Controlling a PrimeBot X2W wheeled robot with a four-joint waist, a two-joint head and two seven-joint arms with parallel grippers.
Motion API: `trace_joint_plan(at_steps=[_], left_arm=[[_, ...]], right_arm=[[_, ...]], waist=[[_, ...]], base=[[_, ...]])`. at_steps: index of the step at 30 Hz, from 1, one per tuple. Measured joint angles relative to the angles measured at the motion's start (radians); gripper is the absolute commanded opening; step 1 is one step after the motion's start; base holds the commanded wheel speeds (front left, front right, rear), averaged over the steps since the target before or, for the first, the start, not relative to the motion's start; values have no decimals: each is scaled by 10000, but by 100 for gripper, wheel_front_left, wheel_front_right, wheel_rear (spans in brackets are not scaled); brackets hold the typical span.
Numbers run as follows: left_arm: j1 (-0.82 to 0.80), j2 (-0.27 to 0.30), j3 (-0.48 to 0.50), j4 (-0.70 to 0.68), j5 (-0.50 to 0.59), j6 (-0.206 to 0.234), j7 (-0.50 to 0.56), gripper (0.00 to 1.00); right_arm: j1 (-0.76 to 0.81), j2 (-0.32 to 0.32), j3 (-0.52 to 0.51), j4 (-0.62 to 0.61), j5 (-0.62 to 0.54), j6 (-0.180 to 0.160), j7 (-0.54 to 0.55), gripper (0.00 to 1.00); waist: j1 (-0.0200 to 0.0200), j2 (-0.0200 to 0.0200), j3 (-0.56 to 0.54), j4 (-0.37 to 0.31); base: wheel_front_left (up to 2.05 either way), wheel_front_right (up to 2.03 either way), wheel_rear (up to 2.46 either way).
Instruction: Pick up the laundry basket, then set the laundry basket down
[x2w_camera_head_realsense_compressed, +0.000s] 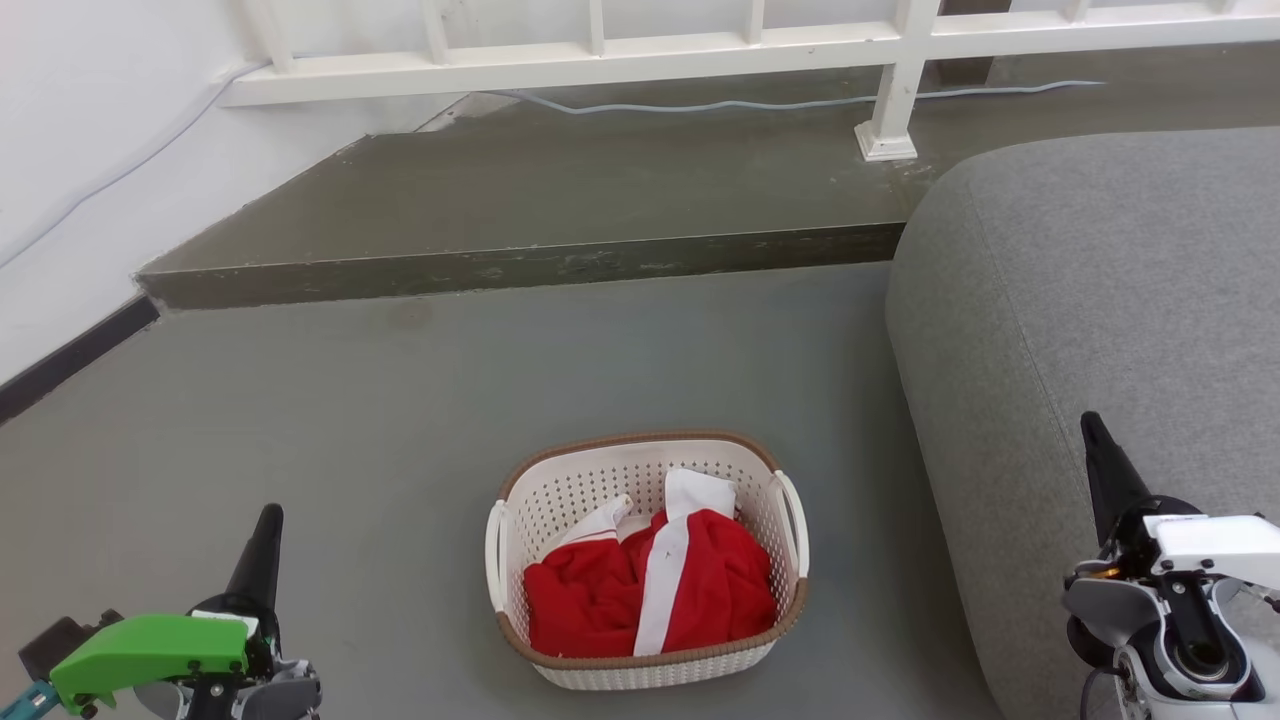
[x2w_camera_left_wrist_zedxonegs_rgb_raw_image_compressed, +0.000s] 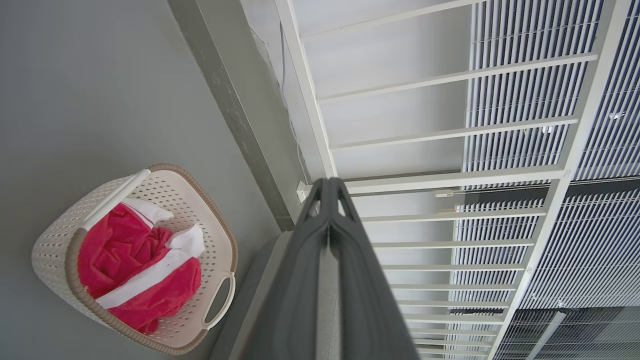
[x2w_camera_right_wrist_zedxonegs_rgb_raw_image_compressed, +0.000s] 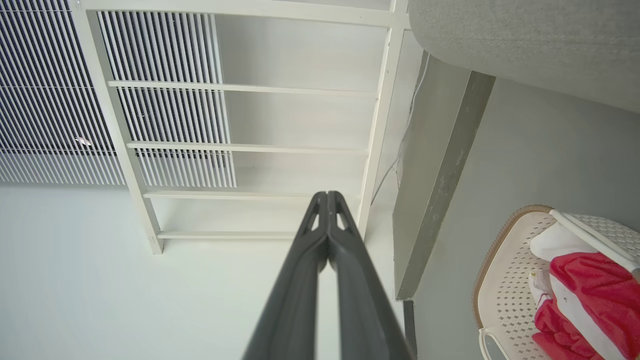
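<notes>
The laundry basket (x2w_camera_head_realsense_compressed: 646, 560) stands on the grey floor in the lower middle of the head view, cream-white and perforated with a brown rim and a white loop handle on each side. A red and white garment (x2w_camera_head_realsense_compressed: 650, 585) lies inside it. My left gripper (x2w_camera_head_realsense_compressed: 268, 522) is at the lower left, well clear of the basket, its fingers pressed together and empty. My right gripper (x2w_camera_head_realsense_compressed: 1092, 428) is at the lower right, over the sofa's edge, also shut on nothing. The left wrist view shows the basket (x2w_camera_left_wrist_zedxonegs_rgb_raw_image_compressed: 135, 260) and the shut gripper (x2w_camera_left_wrist_zedxonegs_rgb_raw_image_compressed: 328, 186). The right wrist view has the basket (x2w_camera_right_wrist_zedxonegs_rgb_raw_image_compressed: 515, 280) and gripper (x2w_camera_right_wrist_zedxonegs_rgb_raw_image_compressed: 327, 196).
A grey sofa (x2w_camera_head_realsense_compressed: 1100, 330) fills the right side, close to the basket. A raised concrete step (x2w_camera_head_realsense_compressed: 520, 265) crosses behind, with a white railing (x2w_camera_head_realsense_compressed: 890, 110) and a cable on it. A white wall (x2w_camera_head_realsense_compressed: 80, 180) runs along the left.
</notes>
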Motion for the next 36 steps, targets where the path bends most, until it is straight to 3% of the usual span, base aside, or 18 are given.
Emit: trace_joint_plan(at_steps=[9,36], left_arm=[[-186,-33,286,117,-1028,-165,286,0],[-227,-46,303,213,-1039,-174,288,0]], right_arm=[[-144,98,-359,25,1018,176,251,0],[-147,109,-387,102,1093,176,261,0]], waist=[[0,0,4,56],[0,0,1,56]], base=[[0,0,0],[0,0,0]])
